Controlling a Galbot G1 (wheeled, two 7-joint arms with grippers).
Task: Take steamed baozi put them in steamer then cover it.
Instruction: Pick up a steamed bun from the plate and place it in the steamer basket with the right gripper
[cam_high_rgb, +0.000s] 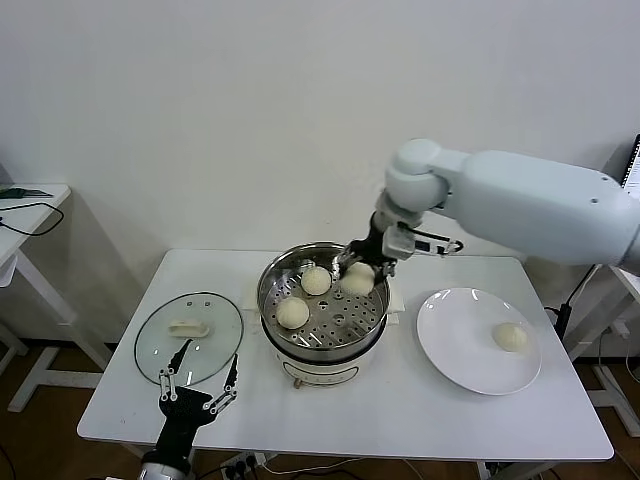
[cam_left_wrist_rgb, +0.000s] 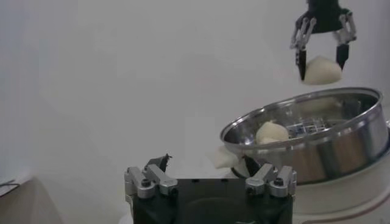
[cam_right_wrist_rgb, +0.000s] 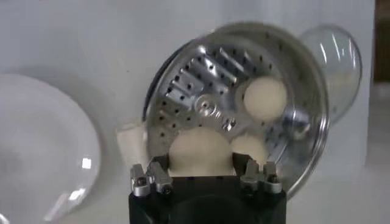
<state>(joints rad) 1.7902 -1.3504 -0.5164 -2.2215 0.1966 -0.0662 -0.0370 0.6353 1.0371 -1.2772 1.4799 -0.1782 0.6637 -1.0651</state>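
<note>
The steel steamer (cam_high_rgb: 320, 347) stands mid-table with two steamed baozi (cam_high_rgb: 316, 281) (cam_high_rgb: 293, 313) on its perforated tray. My right gripper (cam_high_rgb: 360, 266) hangs over the steamer's far right rim, shut on a third baozi (cam_high_rgb: 358, 279). From the left wrist that bun (cam_left_wrist_rgb: 322, 70) is pinched just above the rim (cam_left_wrist_rgb: 341, 143). In the right wrist view it (cam_right_wrist_rgb: 200, 149) fills the gap of that gripper (cam_right_wrist_rgb: 201, 159). A fourth baozi (cam_high_rgb: 511, 337) lies on the white plate (cam_high_rgb: 455, 350). The glass cover (cam_high_rgb: 190, 337) lies flat on the left. My left gripper (cam_high_rgb: 198, 385) (cam_left_wrist_rgb: 204, 163) waits open at its near edge.
The white table (cam_high_rgb: 400, 410) has bare surface in front of the steamer and between it and the plate. A second white table (cam_high_rgb: 30, 210) with a cable stands at far left. The wall runs close behind.
</note>
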